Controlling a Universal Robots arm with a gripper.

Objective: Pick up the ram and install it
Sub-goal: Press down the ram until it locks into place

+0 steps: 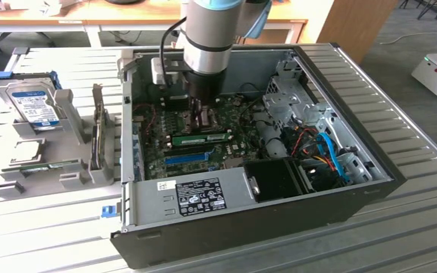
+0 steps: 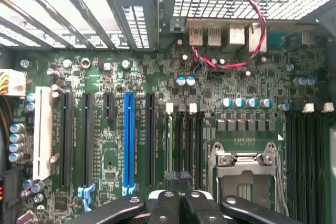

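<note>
The ram (image 1: pixel 201 138) is one long, thin green stick with small dark chips. It stands on edge in a slot on the motherboard (image 1: pixel 161 153), inside the open computer case (image 1: pixel 370 187).

Starting nearest in the exterior view, there is one silver box with a white label (image 1: pixel 200 196) along the case's front edge, and one black fan housing (image 1: pixel 279 179) just beside it on the exterior view's right. Behind them lies one blue slot (image 1: pixel 186 157), and just beyond that the ram, parallel to it.

Over the ram hangs the single gripper (image 1: pixel 200 120), its fingers pressed together with nothing between them. Whether the tips touch the stick cannot be told.

The wrist view looks down past the closed gripper (image 2: pixel 178 198) to the ram's thin green edge (image 2: pixel 169 145), between the blue slot (image 2: pixel 128 140) and one metal processor socket (image 2: pixel 247 169).

Further back, the one arm (image 1: pixel 207 40) rises out of the case. Away on the exterior view's left, one hard drive with a blue label (image 1: pixel 34 105) stands in a grey holder (image 1: pixel 70 122) on the table (image 1: pixel 44 227).
</note>
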